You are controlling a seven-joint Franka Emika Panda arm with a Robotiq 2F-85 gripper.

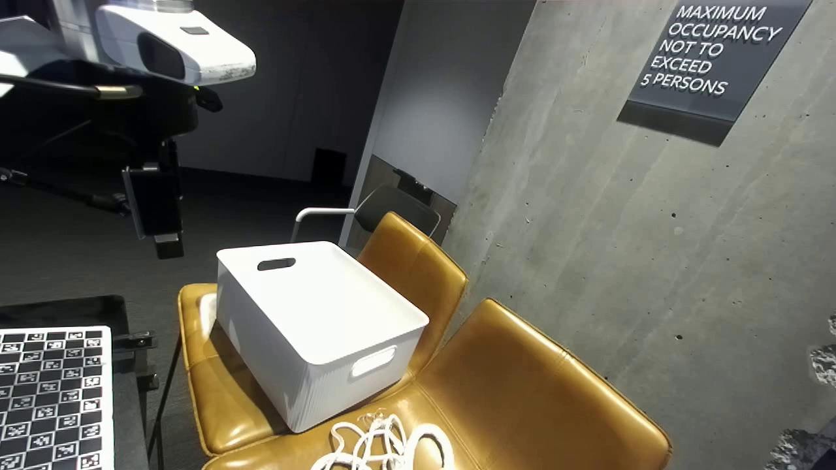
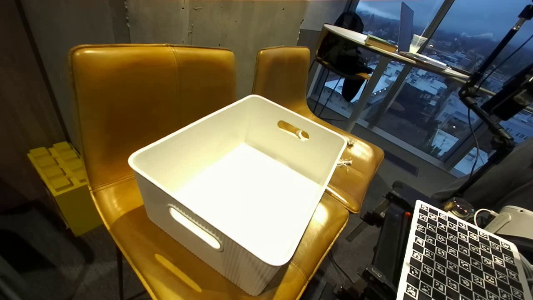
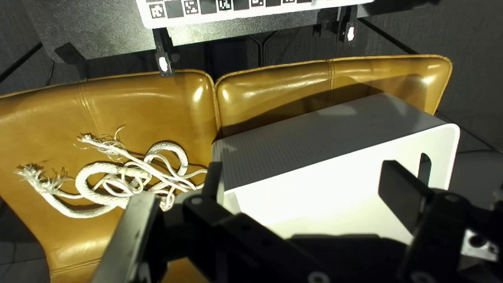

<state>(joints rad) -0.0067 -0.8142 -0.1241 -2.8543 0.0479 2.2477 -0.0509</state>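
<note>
My gripper [image 3: 301, 177] is open in the wrist view, its two black fingers wide apart with nothing between them. In an exterior view the gripper [image 1: 168, 245] hangs in the air, left of and above a white plastic box. The box [image 1: 261, 346] stands upright on a tan leather chair, open at the top, with oval handle holes. It shows also in an exterior view [image 2: 154, 200], where nothing shows inside, and behind the fingers in the wrist view [image 3: 298, 141]. A tangled white rope [image 3: 137, 173] with frayed ends lies on the adjoining chair beside the box; it shows partly in both exterior views [image 1: 385, 444] [image 2: 344, 162].
Two tan chairs [image 1: 542, 378] stand side by side against a concrete wall [image 1: 620, 261]. A checkered marker board [image 2: 458, 258] lies on a black mount opposite the chairs. A yellow brick-shaped block [image 2: 70, 187] stands on the floor. A table [image 2: 345, 33] stands by the window.
</note>
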